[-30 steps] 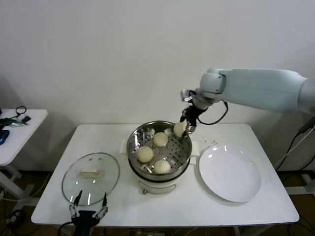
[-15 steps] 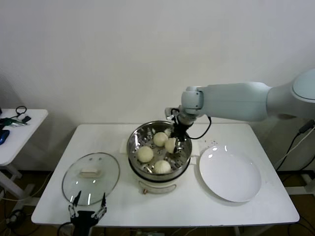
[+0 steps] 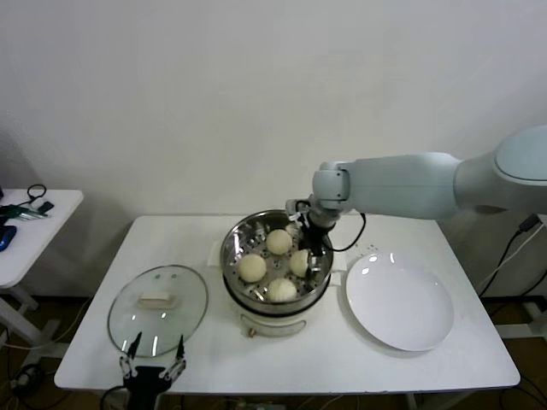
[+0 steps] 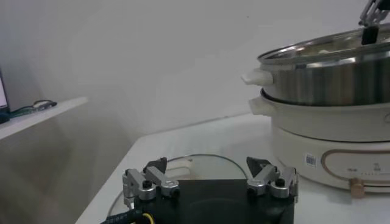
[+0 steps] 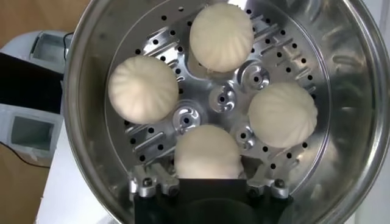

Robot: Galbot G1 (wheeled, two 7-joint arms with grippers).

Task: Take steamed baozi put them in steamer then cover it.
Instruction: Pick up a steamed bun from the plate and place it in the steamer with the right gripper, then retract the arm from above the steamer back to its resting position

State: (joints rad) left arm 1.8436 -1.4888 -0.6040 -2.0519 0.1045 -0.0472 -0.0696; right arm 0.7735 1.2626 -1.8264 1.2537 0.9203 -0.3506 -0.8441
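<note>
The steamer (image 3: 232, 248) is a shiny perforated basket on a white pot base in the middle of the table. Three baozi (image 3: 279, 242) (image 3: 251, 267) (image 3: 282, 289) lie in it. My right gripper (image 3: 309, 253) reaches down inside the basket's right side and is opening around the fourth baozi (image 3: 299, 261), which sits low on the perforated bottom. The right wrist view shows that baozi (image 5: 207, 152) between the fingers, and the others (image 5: 221, 36) around it. The cover (image 3: 158, 309), a glass lid with a cream handle, lies flat at the front left. My left gripper (image 3: 154, 363) is open just in front of it.
A flat white plate (image 3: 400, 303) lies to the right of the steamer. A small side table (image 3: 34, 222) with cables stands at the far left. In the left wrist view the lid (image 4: 195, 163) lies just beyond the open fingers, with the pot base (image 4: 329, 122) behind.
My right gripper has carried the fourth baozi from above the steamer's right rim down into the basket, beside the other three. The left arm has not moved.
</note>
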